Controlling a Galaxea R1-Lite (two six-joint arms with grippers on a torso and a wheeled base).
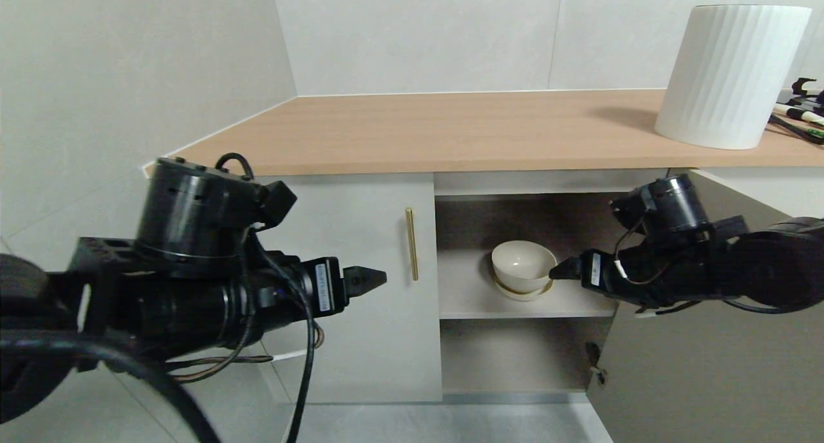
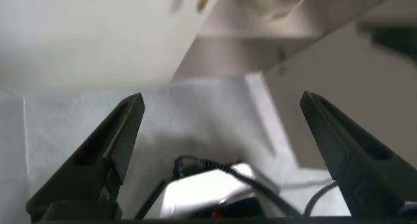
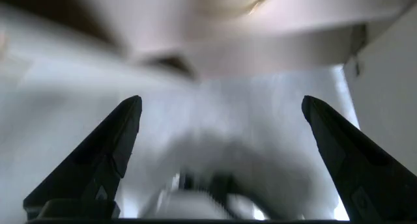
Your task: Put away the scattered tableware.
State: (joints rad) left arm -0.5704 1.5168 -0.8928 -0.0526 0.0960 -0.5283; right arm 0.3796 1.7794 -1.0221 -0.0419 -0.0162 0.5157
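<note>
**A:** Where is the tableware?

**B:** A cream bowl [image 1: 523,263] sits in a shallow dish [image 1: 523,293] on the middle shelf [image 1: 463,298] of the cabinet, a little right of centre in the head view. The right-hand door [image 1: 695,366] stands open at the lower right. The left door [image 1: 360,301], with its brass handle [image 1: 412,243], is closed.

**A:** And the arms?

**B:** The right gripper [image 1: 557,270] is at the bowl's right flank. Its own wrist view shows the jaws spread wide with nothing between them. The left gripper [image 1: 370,280] hangs in front of the closed door, left of centre and well apart from the bowl. Its wrist view likewise shows wide-spread jaws and no load.

**A:** Is the right one touching the bowl?

**B:** In the head view the tip sits so close to the bowl's side that I cannot tell touching from just beside.

**A:** So which step is this?

**B:** I judge it to be the end of stowing. The bowl is stacked on the dish on the shelf, and neither gripper grips it.

**A:** Next?

**B:** The right arm needs to back straight out toward the right of the frame without nudging the bowl off the dish. After that the open door wants closing. It lies below that same arm, so the arm must clear the door's swing first. The wooden worktop [image 1: 450,131] across the upper frame carries a white ribbed cylinder [image 1: 730,76] at upper right, which is no concern of this move.
</note>
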